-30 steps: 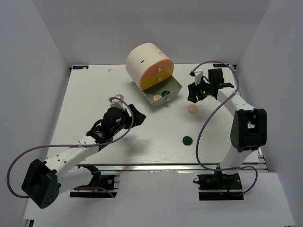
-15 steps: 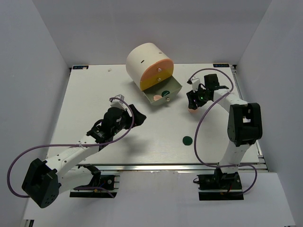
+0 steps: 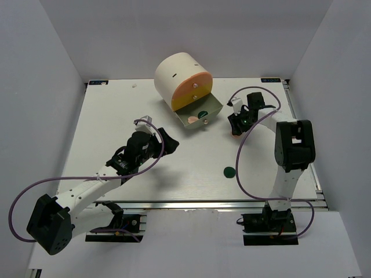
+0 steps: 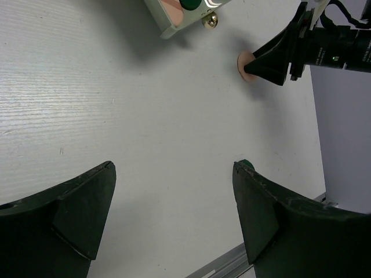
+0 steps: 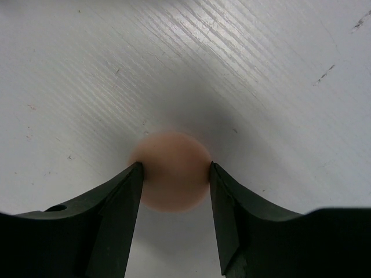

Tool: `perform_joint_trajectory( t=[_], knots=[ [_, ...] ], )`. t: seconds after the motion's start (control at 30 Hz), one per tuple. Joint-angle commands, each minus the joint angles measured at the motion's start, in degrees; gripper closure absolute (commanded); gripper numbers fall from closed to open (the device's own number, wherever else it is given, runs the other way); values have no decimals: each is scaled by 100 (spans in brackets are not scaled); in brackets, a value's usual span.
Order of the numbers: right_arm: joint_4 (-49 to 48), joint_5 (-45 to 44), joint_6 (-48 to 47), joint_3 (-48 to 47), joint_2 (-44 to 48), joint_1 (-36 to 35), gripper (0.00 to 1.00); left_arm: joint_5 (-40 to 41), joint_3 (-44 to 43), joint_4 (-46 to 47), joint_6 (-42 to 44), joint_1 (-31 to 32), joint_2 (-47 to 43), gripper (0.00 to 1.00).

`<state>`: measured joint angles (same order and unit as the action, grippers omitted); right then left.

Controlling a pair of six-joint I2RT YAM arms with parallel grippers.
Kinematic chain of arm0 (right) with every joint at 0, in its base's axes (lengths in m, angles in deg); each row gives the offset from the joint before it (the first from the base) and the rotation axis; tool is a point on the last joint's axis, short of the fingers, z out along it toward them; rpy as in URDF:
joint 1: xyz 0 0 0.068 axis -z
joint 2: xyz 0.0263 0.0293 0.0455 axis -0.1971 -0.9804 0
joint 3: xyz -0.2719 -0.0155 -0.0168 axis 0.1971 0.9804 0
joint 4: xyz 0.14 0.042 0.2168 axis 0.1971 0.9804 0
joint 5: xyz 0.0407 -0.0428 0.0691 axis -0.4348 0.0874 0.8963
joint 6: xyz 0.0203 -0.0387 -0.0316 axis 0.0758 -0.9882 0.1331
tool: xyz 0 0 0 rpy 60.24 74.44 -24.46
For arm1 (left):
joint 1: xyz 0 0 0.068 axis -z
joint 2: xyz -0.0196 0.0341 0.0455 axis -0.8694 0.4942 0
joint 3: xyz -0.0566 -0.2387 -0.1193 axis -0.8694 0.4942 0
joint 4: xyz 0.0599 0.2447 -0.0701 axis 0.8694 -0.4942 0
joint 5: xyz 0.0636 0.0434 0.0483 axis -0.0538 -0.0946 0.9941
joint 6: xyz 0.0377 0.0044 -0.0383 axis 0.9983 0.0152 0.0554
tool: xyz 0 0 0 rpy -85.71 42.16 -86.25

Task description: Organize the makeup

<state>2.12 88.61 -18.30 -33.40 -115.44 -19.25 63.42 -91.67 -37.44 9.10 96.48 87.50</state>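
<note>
I'll start with the left hand (image 4: 174, 174). It hangs over bare worktop (image 3: 116, 116), well in front of the cream cylinder (image 3: 177, 72) and off to its left. It's released, with the fingers spread wide and nothing between them.

Next is a dark green disc (image 3: 229, 171), lying flat on its own. It's in front of the cylinder and to its right, clear of both arms.

A bit closer to the cylinder, again on its right, the right hand (image 5: 175, 168) is down at the worktop around a peach disc (image 5: 174, 153). In the wrist view both fingers (image 5: 119, 202) press against opposite edges of that disc, so I'd call it grasping the disc. The disc looks like it's lying flat on the surface, not lifted.

Right at the cylinder's front, the lower drawer (image 3: 215, 110) is pulled out toward the arms. Inside it are a second peach disc (image 3: 191, 120) and a second green disc (image 3: 202, 113), side by side. The peach one is toward the drawer's front left and the green one is nearer the cylinder. The cylinder itself stands at the far middle of the worktop, its orange-yellow fronts facing the arms.
</note>
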Motion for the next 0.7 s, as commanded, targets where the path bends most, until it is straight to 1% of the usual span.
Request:
perform_joint_trajectory(
  t=[0.0, 0.07, 0.1, 0.17, 0.2, 0.27, 0.3, 0.33, 0.37, 0.4, 0.5, 0.6, 0.63, 0.67],
  knots=[
    [-10, -105, -236, -193, -89, 32, 46, 16, -50, -11, -27, -15, -79, 8],
    [147, -96, -289, -227, -159, 23, 51, 16, -50, -11, -27, -15, -70, 8],
    [166, -87, -298, -228, -185, 32, 56, 16, -50, -2, -27, -6, -53, 8],
    [166, -35, -368, -149, -159, 32, 63, 8, -59, 7, -18, -15, -26, 8],
    [201, -34, -395, -96, -150, 41, 70, -1, -68, 7, -18, -15, -17, 8],
    [298, 27, -430, -96, -168, 50, 77, -10, -85, 7, 0, -15, 18, 8],
    [333, 71, -430, -70, -151, 67, 85, -19, -86, 24, 8, -6, 27, 8],
    [342, 158, -456, -61, -142, 102, 88, -36, -94, 42, 17, -15, 35, 8],
    [377, 229, -474, -69, -115, 111, 98, -45, -94, 42, 17, -15, 62, 8],
    [473, 299, -483, -148, -63, 129, 100, -54, -112, 51, 26, -6, 70, 8],
    [719, 729, -579, -446, 183, 164, 100, -71, -121, 68, 35, -15, 88, 8],
    [641, 1370, -597, -675, 648, 155, 100, -107, -94, 86, 35, -15, 106, 8],
    [580, 1711, -554, -737, 754, 155, 100, -124, -86, 86, 35, -6, 106, 8],
    [501, 1871, -501, -798, 920, 138, 100, -150, -86, 260, 35, -15, 114, 8]
  ],
)
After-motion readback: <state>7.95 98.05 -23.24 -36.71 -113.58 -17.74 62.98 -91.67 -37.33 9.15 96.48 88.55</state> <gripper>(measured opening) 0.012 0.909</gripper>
